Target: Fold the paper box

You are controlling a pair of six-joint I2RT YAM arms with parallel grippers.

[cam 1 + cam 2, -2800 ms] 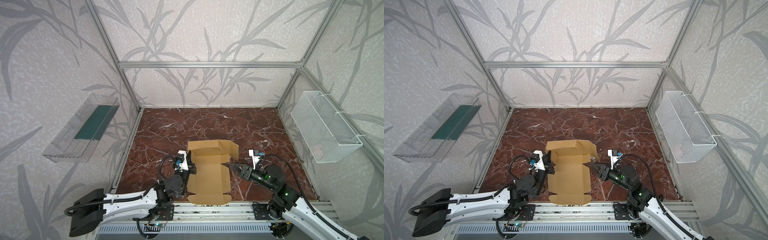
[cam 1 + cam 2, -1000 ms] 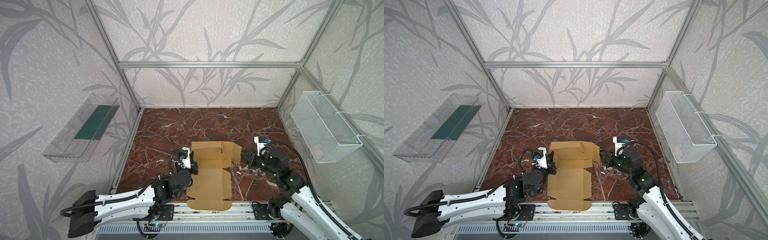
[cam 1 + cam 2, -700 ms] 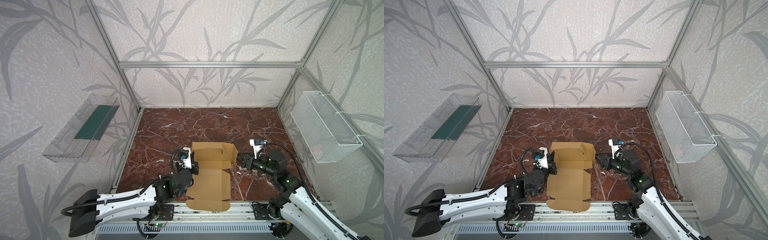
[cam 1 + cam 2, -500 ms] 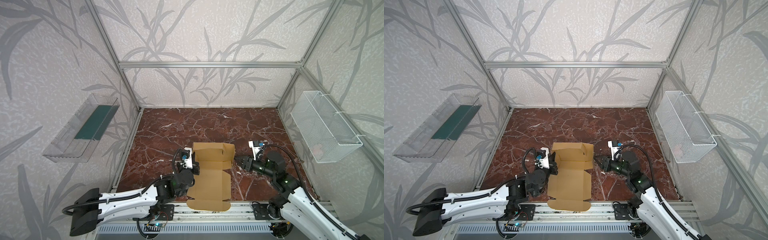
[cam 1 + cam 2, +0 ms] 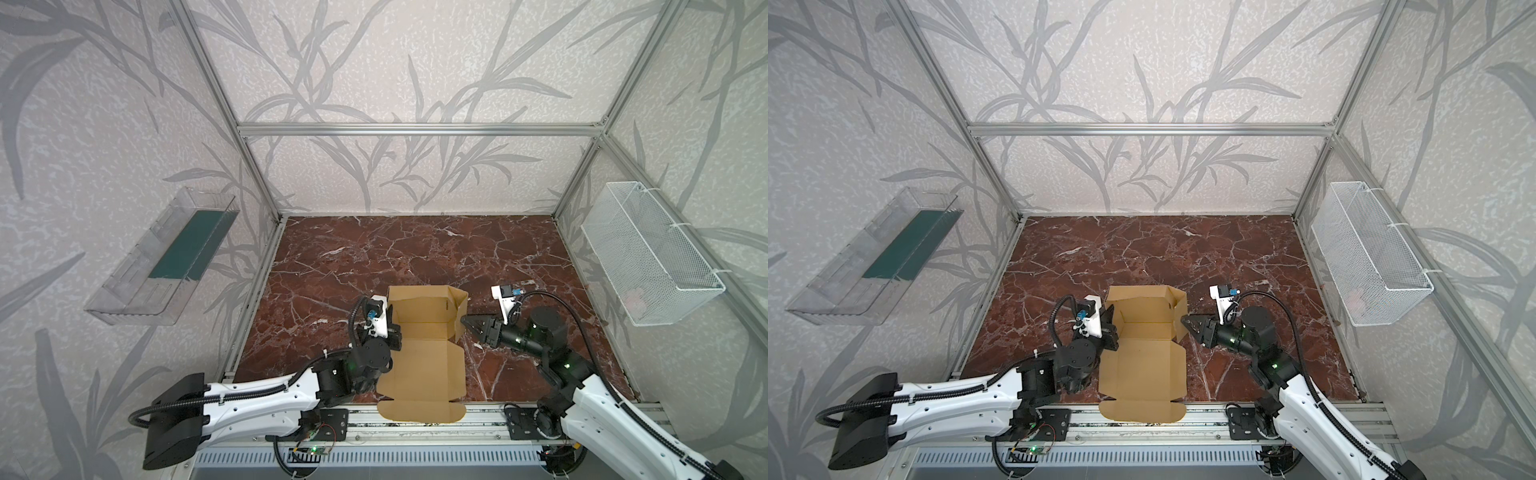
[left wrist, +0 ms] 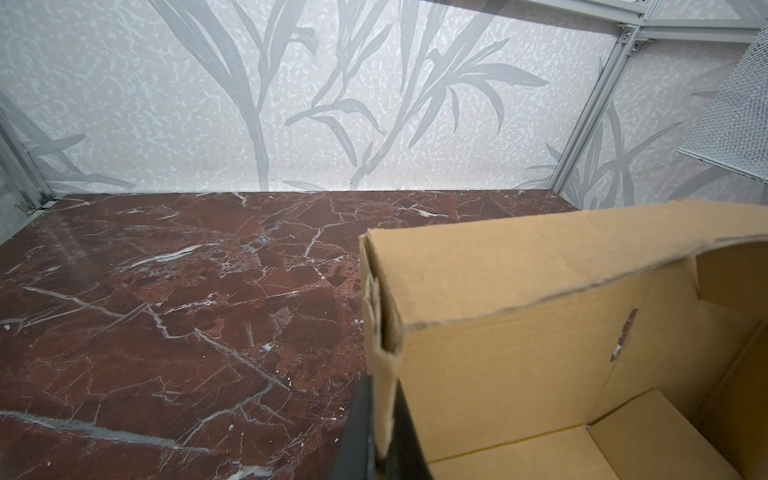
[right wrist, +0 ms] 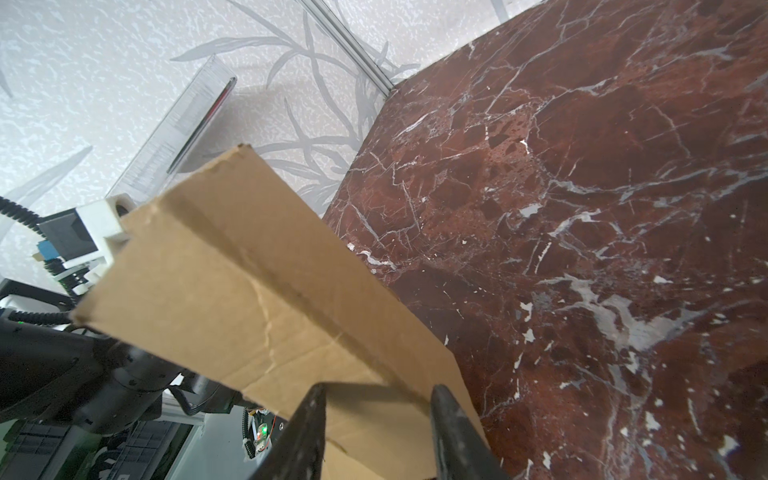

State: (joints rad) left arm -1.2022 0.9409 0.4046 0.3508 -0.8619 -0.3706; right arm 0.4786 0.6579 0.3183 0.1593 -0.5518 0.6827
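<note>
The paper box (image 5: 422,365) lies at the near edge of the marble tabletop (image 5: 374,257), between the arms, with its far walls raised. The left gripper (image 6: 382,436) is clenched on the left wall's edge, and the right gripper (image 7: 376,415) is parted at the outside of the right wall. The cardboard is judged light, thin and easily creased, so take hold of wall edges near a corner, not mid-panel.

The paper box (image 5: 419,357) is matt tan cardboard, fibrous and rough at the cut edge pinched by the left gripper (image 6: 382,399), whose fingers (image 6: 359,428) look like smooth black plastic. Under both pincers the table (image 5: 374,249) has a polished red-brown marble look; beyond the right gripper (image 5: 466,321) hangs a white wire-mesh basket (image 5: 648,257)
</note>
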